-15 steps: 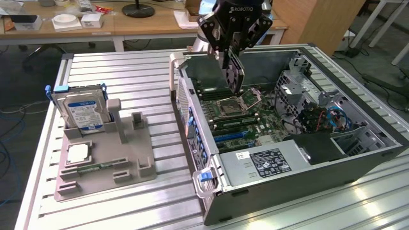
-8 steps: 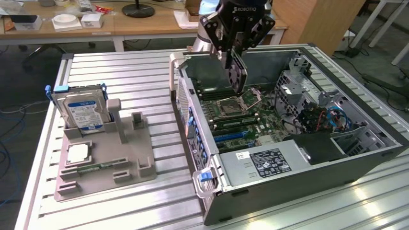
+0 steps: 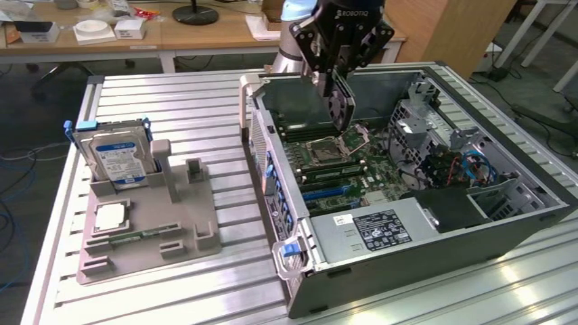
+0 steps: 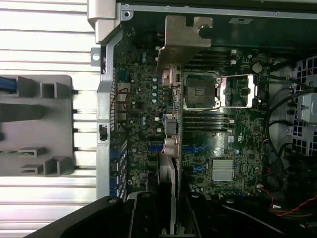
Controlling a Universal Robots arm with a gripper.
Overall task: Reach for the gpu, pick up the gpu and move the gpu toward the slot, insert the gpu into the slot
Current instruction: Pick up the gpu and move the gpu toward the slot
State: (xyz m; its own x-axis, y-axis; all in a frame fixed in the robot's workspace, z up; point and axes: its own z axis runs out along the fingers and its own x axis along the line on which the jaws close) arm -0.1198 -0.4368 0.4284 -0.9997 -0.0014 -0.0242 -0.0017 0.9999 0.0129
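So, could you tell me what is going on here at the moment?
The arm's gripper holds the gpu on edge, hanging above the motherboard inside the open computer case. The card is not yet in a slot. A hard drive stands in the grey holder beside the case.

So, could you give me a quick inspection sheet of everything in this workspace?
Surface: slatted metal table bearing an open computer case.
Job's things: gpu held upright over the motherboard, not yet in a slot.
Clutter: grey fixture with hard drive, processor chip, memory stick.
Grippers: pincer shut on the gpu.
Cables: red and blue wires inside the case.
Surroundings: wooden desk behind.
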